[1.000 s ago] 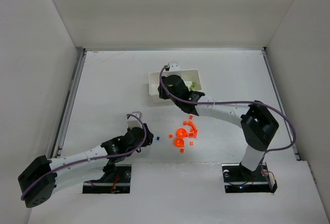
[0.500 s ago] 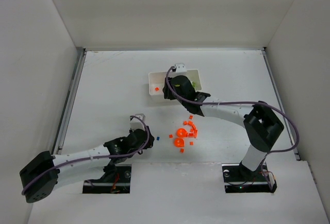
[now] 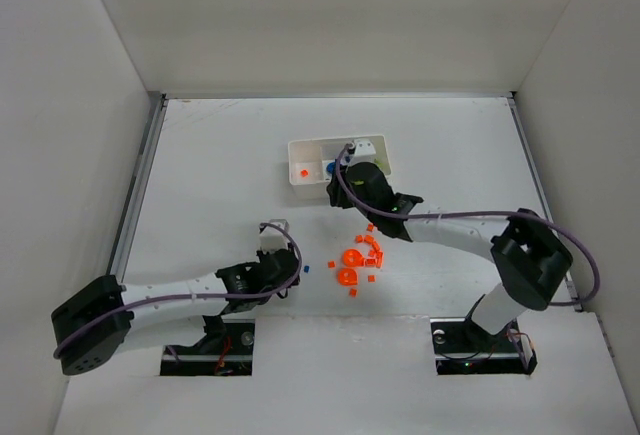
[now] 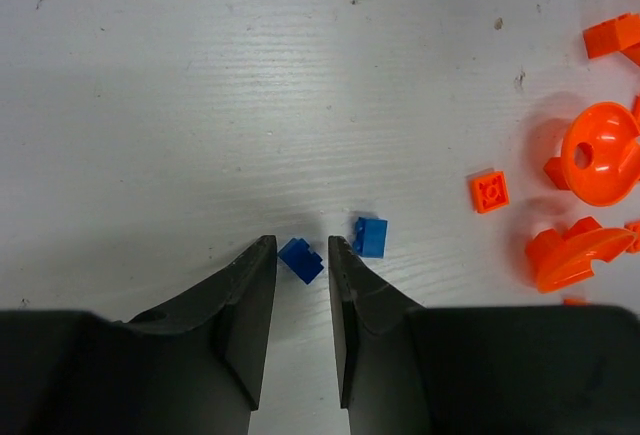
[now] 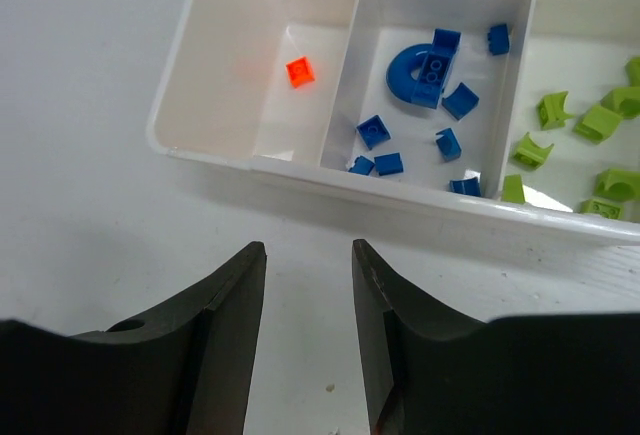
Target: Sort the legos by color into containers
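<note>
Pretty clearly a robotics lab cell, not somebody's home or shop. The desk [image 3: 220, 155] is a plain white board boxed in by a bare left wall [image 3: 70, 105], back wall [image 3: 330, 25] and right wall [image 3: 590, 85], all the same flat white, like a purpose-built enclosure. A metal rail [image 3: 135, 195] runs along the desk's left edge. Two white-and-black robot arms, the left arm [image 3: 170, 295] and the right arm [image 3: 450, 227], are bolted at the near edge. The left base [image 3: 215, 340] and right base [image 3: 480, 345] sit in cutouts, with wiring on show at the left one. The props are a white tray [image 3: 292, 165] and a scatter of tiny bright bricks [image 3: 365, 255], so it reads as a staged test bench.
</note>
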`<state>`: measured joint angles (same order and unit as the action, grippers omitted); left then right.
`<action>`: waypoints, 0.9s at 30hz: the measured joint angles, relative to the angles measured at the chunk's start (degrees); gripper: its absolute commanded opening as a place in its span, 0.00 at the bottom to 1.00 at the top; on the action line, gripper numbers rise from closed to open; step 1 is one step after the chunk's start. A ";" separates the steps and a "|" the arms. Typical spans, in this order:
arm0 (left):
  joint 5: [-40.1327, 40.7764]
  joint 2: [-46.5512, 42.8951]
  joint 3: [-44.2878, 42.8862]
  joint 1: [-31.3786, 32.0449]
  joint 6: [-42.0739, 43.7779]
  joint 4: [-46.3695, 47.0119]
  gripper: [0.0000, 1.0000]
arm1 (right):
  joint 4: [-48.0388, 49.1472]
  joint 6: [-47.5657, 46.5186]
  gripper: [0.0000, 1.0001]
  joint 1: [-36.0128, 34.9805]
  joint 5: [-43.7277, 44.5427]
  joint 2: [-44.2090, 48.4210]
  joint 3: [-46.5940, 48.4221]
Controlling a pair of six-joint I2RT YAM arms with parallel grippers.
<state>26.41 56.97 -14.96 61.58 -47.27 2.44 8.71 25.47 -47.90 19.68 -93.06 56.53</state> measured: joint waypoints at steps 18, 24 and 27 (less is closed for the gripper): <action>10.56 14.32 -11.56 6.75 -12.26 -13.97 0.15 | 2.40 0.63 0.48 -0.09 -0.02 22.58 -13.77; 13.38 16.70 -12.85 7.82 -15.87 -15.37 0.07 | 2.45 2.43 0.48 1.18 -0.22 25.44 -17.68; 13.57 16.52 -12.94 7.80 -16.63 -15.80 0.07 | 2.54 3.78 0.48 3.19 -0.24 27.45 -19.56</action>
<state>39.99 73.49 -27.90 69.38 -63.90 -13.37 11.25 29.26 -44.71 19.44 -65.60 36.97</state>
